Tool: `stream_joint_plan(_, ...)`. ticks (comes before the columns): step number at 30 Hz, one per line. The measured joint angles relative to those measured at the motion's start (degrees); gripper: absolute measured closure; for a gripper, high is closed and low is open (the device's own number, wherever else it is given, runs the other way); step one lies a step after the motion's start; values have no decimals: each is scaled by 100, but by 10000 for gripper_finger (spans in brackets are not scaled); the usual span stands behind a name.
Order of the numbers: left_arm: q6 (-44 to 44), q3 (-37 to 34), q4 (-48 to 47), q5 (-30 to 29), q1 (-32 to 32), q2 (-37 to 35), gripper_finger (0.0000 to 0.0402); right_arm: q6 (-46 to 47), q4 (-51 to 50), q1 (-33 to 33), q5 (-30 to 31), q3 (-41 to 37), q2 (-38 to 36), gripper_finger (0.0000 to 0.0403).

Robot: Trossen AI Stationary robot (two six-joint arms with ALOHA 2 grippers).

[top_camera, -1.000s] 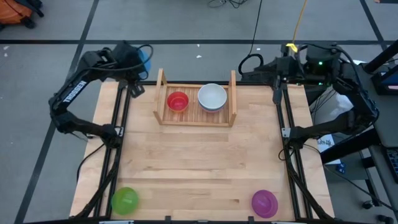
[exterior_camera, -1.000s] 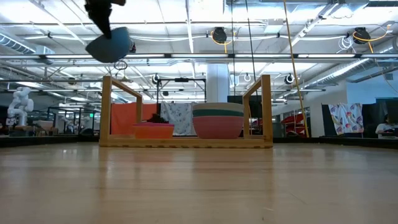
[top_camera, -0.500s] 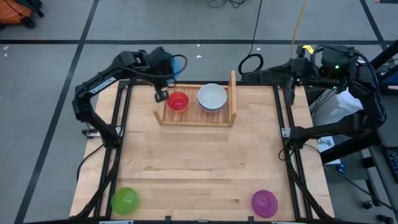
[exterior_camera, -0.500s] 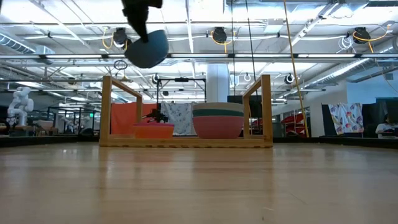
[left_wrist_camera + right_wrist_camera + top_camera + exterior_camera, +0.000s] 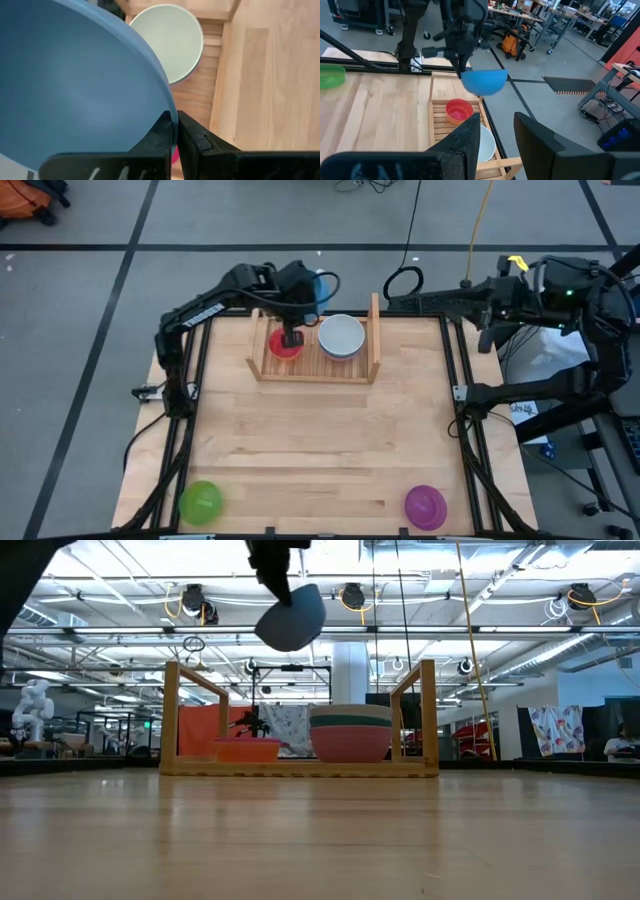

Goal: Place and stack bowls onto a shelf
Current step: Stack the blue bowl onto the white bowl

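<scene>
My left gripper (image 5: 461,66) hangs high over the left half of the light-wood shelf (image 5: 315,368), shut on a blue bowl (image 5: 292,618), which also shows in the high view (image 5: 324,283). On the shelf's slats sit a red bowl (image 5: 282,346) at the left and a stack at the right with a white bowl (image 5: 342,337) on top; the low view shows teal and pink bowls (image 5: 350,740) under it. My right gripper (image 5: 497,132) is open and empty beyond the table's far right corner (image 5: 478,302). My left gripper pinches the blue bowl's rim (image 5: 171,114) between its two fingers, one finger inside the bowl and one outside. The fingers (image 5: 460,62) point down from above. The bowl hangs tilted below them, clear of the shelf and of the bowls on it.
A green bowl (image 5: 200,502) lies at the table's near left corner and a purple bowl (image 5: 425,506) at the near right corner. The shelf's two upright side boards (image 5: 375,330) stand on either side of the bowls. Bare tabletop (image 5: 320,440) lies between shelf and near edge.
My left gripper has carried the blue bowl toward the table's right, from beyond the far left corner to above the shelf; the bowl stays tilted and clear in the hold. My right arm has drawn back a little toward the right.
</scene>
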Motion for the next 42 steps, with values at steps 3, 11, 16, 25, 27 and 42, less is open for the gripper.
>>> stream_joint_plan(3, 20, 186, 15, 173, -66, 215, 390, 0, 0, 0, 0, 0, -60, 291)
stream_joint_plan(11, 210, 302, 309, 450, -172, 660, 390, -2, -2, 0, 0, 2, -120, 291)
stream_joint_plan(16, 312, 304, 655, 606, -156, 854, 390, -3, -50, 0, -2, 1, -114, 291)
stream_joint_plan(25, 386, 303, 848, 845, -18, 1117, 390, -2, -228, 0, -1, 0, -114, 291)
stream_joint_plan(27, 397, 302, 728, 844, 7, 1140, 390, -2, -229, 0, 4, 0, -114, 291)
stream_joint_plan(42, 646, 302, 513, 999, 18, 1769, 390, -2, -227, 0, 17, 2, -116, 291)
